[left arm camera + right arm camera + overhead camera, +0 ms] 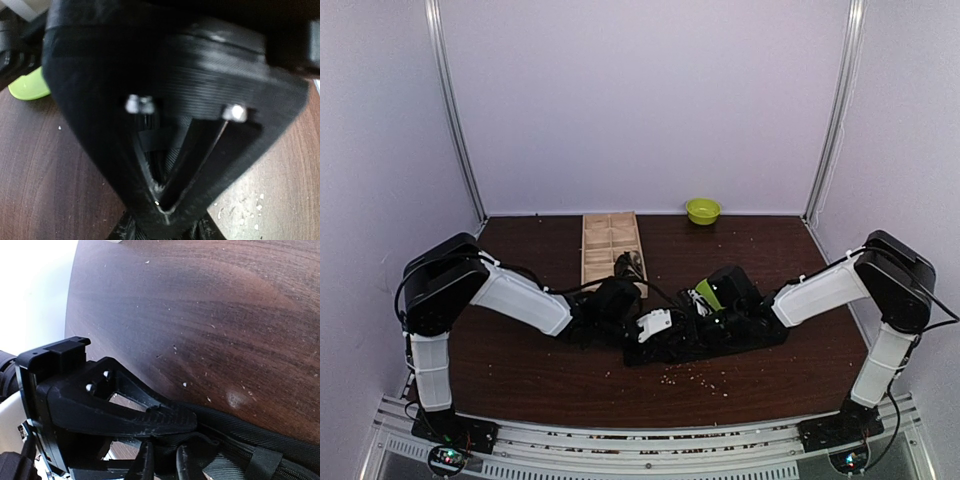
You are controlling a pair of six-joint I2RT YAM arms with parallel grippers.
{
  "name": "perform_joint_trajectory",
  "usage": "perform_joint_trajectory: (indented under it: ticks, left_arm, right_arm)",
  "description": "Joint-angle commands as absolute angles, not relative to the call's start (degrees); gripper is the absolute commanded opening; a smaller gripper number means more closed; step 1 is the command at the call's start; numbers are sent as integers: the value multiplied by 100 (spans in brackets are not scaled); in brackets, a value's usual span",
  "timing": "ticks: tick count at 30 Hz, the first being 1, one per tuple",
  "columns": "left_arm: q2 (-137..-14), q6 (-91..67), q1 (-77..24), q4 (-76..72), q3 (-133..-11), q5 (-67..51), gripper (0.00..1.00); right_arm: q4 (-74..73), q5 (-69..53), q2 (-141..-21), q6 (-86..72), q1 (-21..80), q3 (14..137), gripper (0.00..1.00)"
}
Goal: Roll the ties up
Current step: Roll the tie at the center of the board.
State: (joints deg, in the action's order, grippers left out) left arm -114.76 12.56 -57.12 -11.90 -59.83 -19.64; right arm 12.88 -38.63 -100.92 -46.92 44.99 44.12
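Note:
A black tie [745, 337] lies bunched on the dark wooden table [540, 370] in the middle of the top view. Both grippers meet at its left end. My left gripper [628, 335] is shut; in the left wrist view its fingers [150, 190] close to a V with black tie fabric [131, 231] at the tips [166, 209]. My right gripper [667, 343] is shut on the tie; in the right wrist view a ribbed finger [165, 419] presses on folded tie fabric [260, 440]. Two ties show, one of them in the wooden tray.
A wooden compartment tray [610, 245] lies at the back centre. A small green bowl [702, 210] stands by the back wall. Pale crumbs [695, 378] are scattered in front of the tie. White walls enclose the table.

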Motion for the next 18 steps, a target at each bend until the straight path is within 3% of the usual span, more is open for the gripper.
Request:
perform_joint_trajectory:
  ticks: [1, 2, 6, 13, 18]
  left_arm:
    - [-11621, 1443, -5713, -430, -5996, -1665, 33]
    - [-11627, 1449, -5713, -411, -6009, -1655, 33]
    - [-11624, 1438, -5706, -443, -6001, -1597, 37]
    - [-11289, 1064, -5652, -1386, -5524, -1546, 65]
    - [-11027, 668, -5659, -2605, -4955, -1550, 73]
  right_arm:
    - [898, -3683, -10282, -4443, 4526, 4425, 6]
    - [892, -3675, -10290, -4423, 4526, 4403, 1]
    - [975, -3672, -10247, -4394, 4519, 4267, 0]
    - [1773, -3743, -10156, -4702, 4401, 3799, 0]
    - [2589, -3903, -10150, -5045, 4267, 3432, 0]
